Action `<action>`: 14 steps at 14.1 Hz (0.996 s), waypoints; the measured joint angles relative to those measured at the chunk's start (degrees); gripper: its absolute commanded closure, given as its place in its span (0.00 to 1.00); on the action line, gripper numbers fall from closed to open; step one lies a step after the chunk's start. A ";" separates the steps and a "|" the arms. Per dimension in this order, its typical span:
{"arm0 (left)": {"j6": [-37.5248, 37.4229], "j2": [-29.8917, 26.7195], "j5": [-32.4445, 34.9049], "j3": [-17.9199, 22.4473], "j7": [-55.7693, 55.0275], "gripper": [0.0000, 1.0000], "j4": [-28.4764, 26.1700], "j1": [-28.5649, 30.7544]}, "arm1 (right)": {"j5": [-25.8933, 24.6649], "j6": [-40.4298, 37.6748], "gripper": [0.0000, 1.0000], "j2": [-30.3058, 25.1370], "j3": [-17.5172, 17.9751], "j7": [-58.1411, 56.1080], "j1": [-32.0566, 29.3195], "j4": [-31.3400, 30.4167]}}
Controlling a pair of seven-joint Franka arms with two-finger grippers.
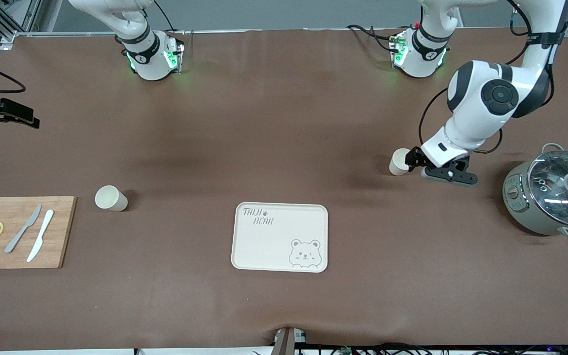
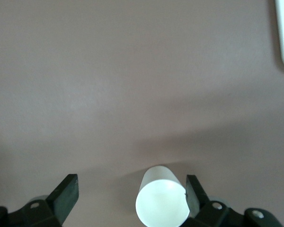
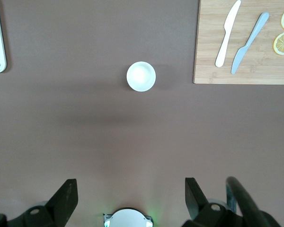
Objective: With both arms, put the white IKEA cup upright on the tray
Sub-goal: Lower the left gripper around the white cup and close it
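Note:
One white cup point(image 1: 399, 162) stands upright on the brown table toward the left arm's end. My left gripper point(image 1: 411, 159) is well above it, open. In the left wrist view the cup point(image 2: 162, 201) appears between my open fingers, nearer to one finger point(image 2: 192, 190), with the gripper point(image 2: 131, 188) not closed. A second white cup point(image 1: 110, 198) stands upright beside the cutting board and also shows in the right wrist view point(image 3: 141, 76). The cream bear tray point(image 1: 259, 246) lies empty, nearer to the front camera. My right gripper point(image 3: 131, 190) is open and empty, high up, well to the side of its own base.
A wooden cutting board point(image 1: 62, 231) with two knives and lemon slices lies at the right arm's end. A grey pot with a glass lid point(image 1: 552, 197) stands at the left arm's end. A black device point(image 1: 5, 114) sits at the table's edge.

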 measured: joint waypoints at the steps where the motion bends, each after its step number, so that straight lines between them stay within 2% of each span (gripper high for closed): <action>1: 1.89 -0.44 0.00 0.00 -0.02 0.00 -2.12 0.05 | 0.00 -0.03 0.00 0.00 -0.01 0.03 -0.33 0.00; 7: 11.09 -1.43 0.00 0.01 -0.07 0.00 -11.57 0.39 | 0.04 -0.37 0.00 0.01 0.27 0.02 -0.95 -0.08; 14: 16.58 -1.33 0.00 0.03 -0.11 0.00 -16.63 2.26 | 0.04 -0.60 0.00 0.01 0.34 0.10 -0.95 -0.08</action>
